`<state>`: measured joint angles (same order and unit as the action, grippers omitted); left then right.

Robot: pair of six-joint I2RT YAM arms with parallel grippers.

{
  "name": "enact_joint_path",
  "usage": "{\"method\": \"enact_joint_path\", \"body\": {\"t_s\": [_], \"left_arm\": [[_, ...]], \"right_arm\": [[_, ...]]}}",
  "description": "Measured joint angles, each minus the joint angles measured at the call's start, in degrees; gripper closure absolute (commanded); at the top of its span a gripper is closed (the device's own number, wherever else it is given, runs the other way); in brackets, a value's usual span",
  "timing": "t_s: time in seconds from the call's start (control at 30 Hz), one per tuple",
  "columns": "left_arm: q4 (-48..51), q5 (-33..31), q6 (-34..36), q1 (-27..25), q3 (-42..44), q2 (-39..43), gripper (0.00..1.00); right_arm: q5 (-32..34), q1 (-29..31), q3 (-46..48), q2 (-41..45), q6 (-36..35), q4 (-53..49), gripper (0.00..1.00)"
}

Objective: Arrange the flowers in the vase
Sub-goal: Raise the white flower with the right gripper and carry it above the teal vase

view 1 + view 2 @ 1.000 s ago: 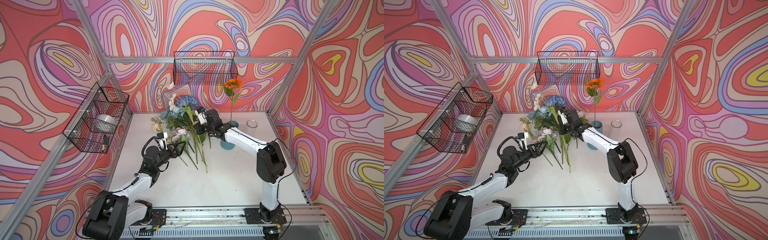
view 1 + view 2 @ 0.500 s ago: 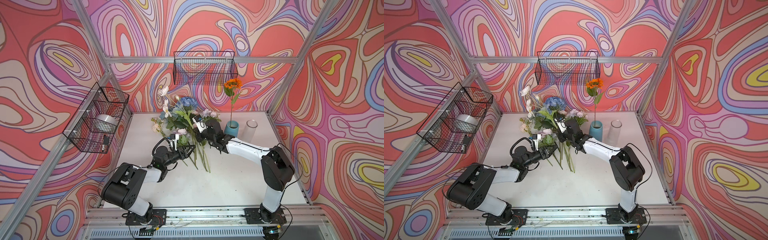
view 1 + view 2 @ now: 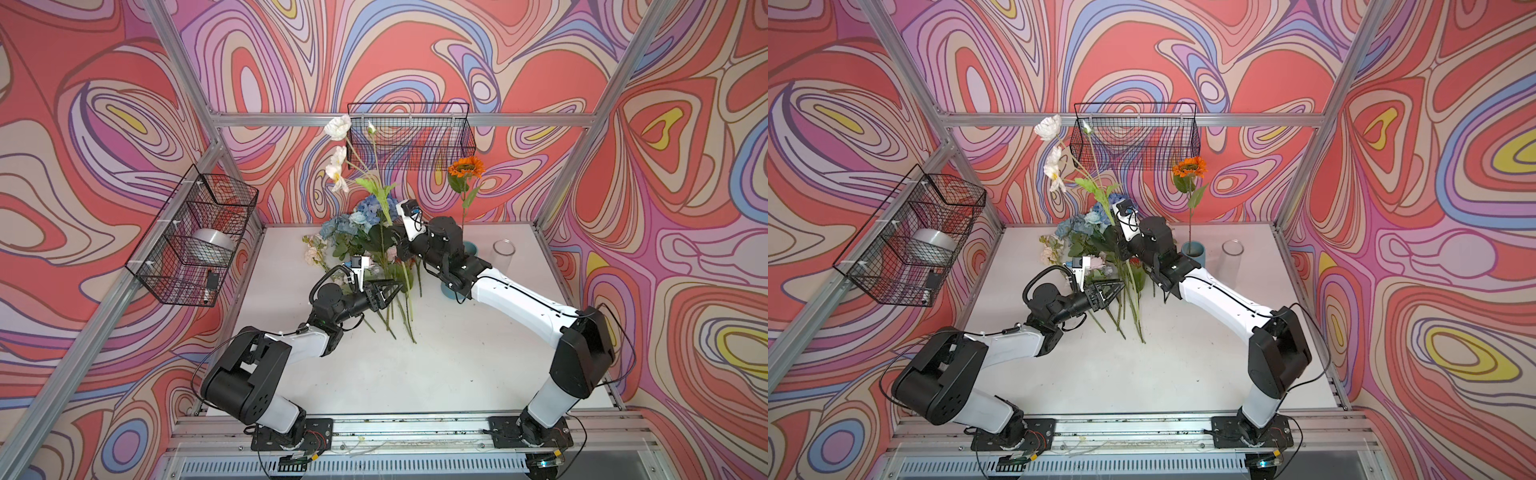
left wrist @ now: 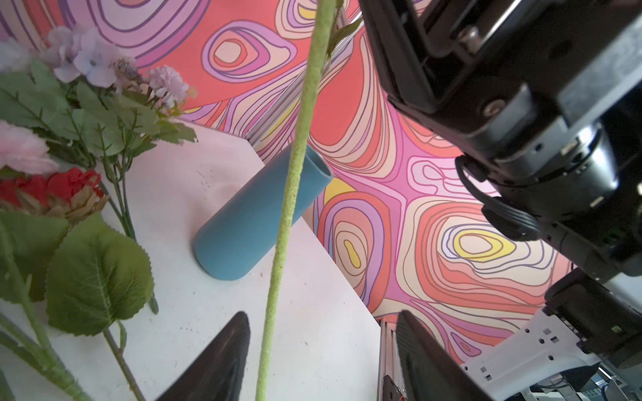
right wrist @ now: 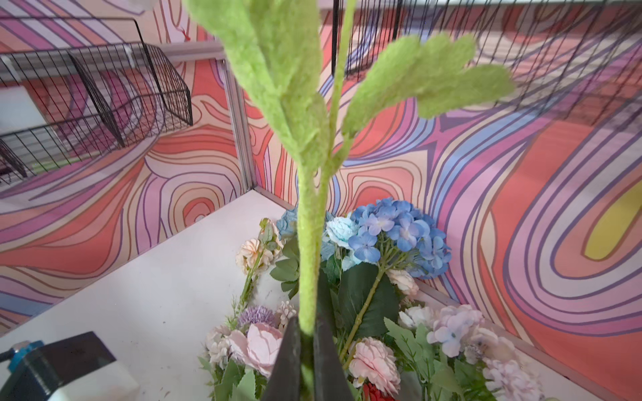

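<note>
**One stem, two grippers**

Your table [image 3: 457, 365] carried one heap of loose flowers [image 3: 353, 232] near two wire baskets, the back basket [image 3: 411, 137] and the side basket [image 3: 195, 237]. Your right gripper [image 5: 307, 323] clenched one white-bloomed stem [image 5: 309, 260]; your left gripper [image 4: 321, 314] was spread around it. Of two vases, the blue vase [image 3: 1194, 254] held one sunflower [image 3: 466, 167], beside the glass vase [image 3: 503, 255].

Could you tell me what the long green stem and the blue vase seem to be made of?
The stem: fuzzy, flocked matte coating, probably over plastic or wire. The vase: smooth, even matte blue without glare, perhaps ceramic or plastic.
</note>
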<state>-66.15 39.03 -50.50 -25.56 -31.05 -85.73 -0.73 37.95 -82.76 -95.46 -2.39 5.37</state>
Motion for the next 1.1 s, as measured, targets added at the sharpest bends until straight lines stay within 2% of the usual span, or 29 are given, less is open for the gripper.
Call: {"method": "enact_joint_path", "body": {"t_s": [0.2,0.23,0.3,0.47,0.67,0.97,1.1], "left_arm": [[2.2,0.0,1.4,-0.2,-1.7,1.9,0.23],[2.9,0.0,1.7,-0.2,-2.2,1.9,0.19],[4.1,-0.1,2.4,-0.3,-3.1,1.9,0.01],[6.4,-0.1,3.6,-0.3,-6.4,1.1,0.00],[8.3,-0.5,4.5,-0.3,-9.7,-1.2,0.00],[10.9,-1.7,4.9,-1.4,-11.2,-4.5,0.00],[12.0,-2.1,5.5,-1.6,-11.3,-4.5,0.00]], "right_arm": [[5.0,-0.2,3.1,8.4,-1.2,-1.4,1.00],[5.7,-0.4,3.8,10.1,-1.2,-1.7,1.00],[6.9,-0.9,5.2,13.3,-1.2,-2.4,1.00],[8.9,-3.6,7.4,19.7,-1.4,-3.5,1.00],[11.1,-11.4,7.1,23.0,-2.4,-3.6,1.00],[12.3,-20.5,-1.3,19.0,-5.5,0.5,1.00],[12.0,-22.0,-4.4,15.6,-5.9,4.6,1.00]]}}
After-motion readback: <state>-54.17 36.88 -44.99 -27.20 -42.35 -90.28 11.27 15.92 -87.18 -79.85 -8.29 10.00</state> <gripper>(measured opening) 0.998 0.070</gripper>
